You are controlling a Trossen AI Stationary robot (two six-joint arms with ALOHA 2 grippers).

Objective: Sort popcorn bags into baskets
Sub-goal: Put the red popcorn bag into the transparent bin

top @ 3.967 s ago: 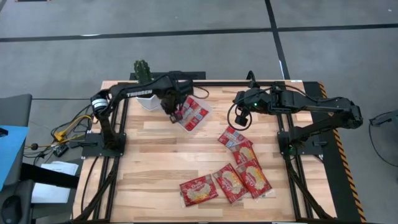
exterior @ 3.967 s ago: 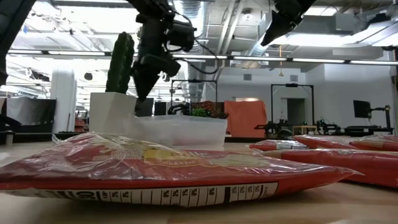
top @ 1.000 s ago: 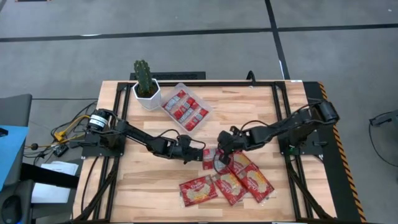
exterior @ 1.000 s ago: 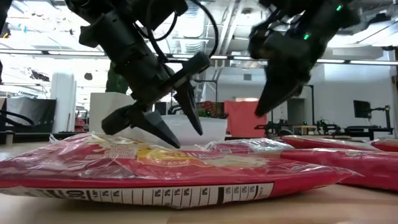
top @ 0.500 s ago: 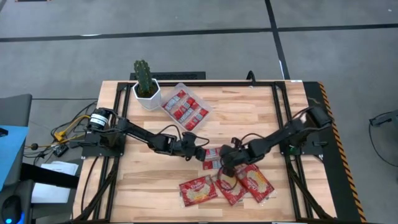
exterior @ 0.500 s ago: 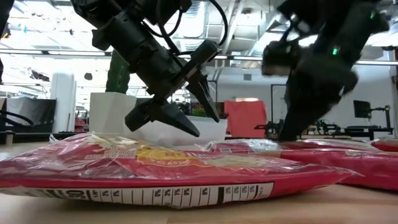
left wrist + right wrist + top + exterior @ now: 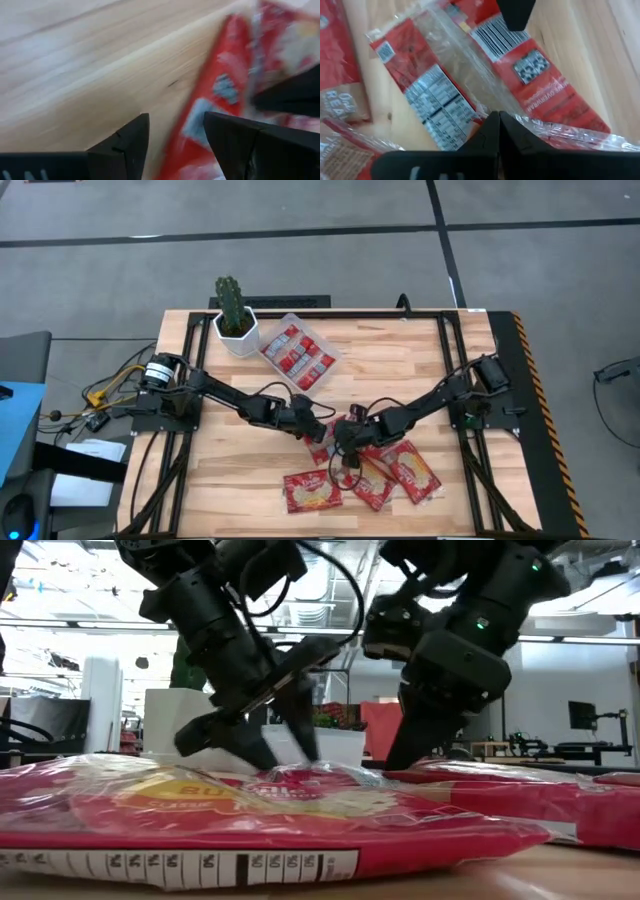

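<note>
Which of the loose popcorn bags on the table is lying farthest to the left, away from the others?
The large popcorn bag at the near-left end of the cluster, showing its yellow-orange picture. It lies flat and free, with neither pincer on it; the other loose bags lie to its right.

Robotics lab, exposed ceiling ducts (image 7: 350, 580), monitor (image 7: 583, 715)

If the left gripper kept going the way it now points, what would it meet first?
Most likely the small red popcorn bag lying right ahead of the open left gripper, with the wooden table beneath it. Depth is hard to judge.
</note>
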